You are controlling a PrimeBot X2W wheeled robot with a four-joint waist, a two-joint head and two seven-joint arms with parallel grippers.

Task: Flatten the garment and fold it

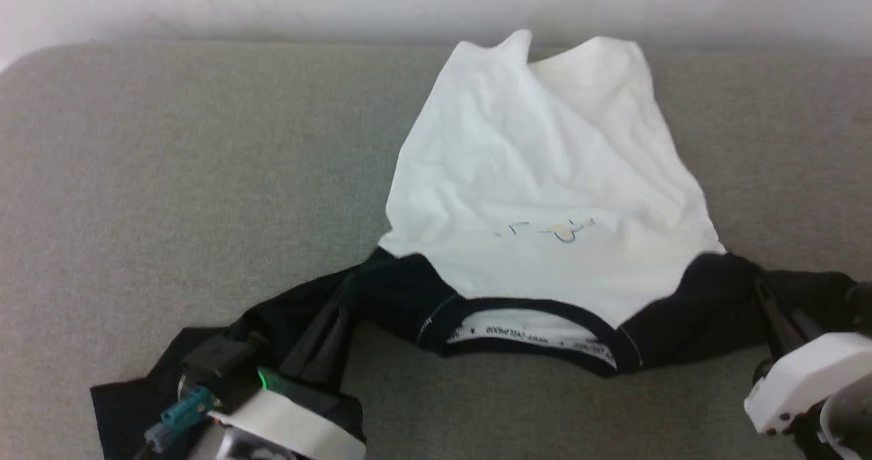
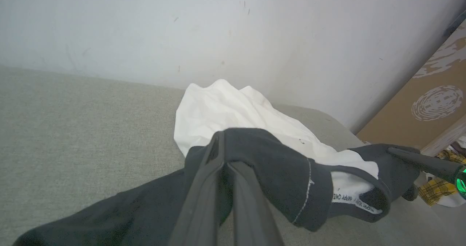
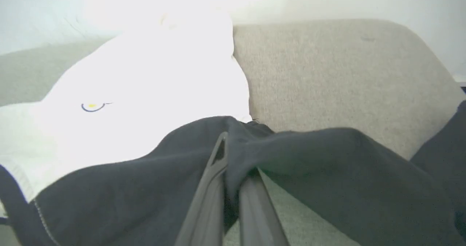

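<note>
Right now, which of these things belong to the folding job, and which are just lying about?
Part of the job:
- the garment, lying on the grey cushion
- left gripper, shut on one black sleeve
- right gripper, shut on the other sleeve

Just lying about:
- printed cardboard against the wall
- yellow checked cloth below it

R gripper [image 3: 230, 149] tight on garment [image 3: 313, 158].
</note>
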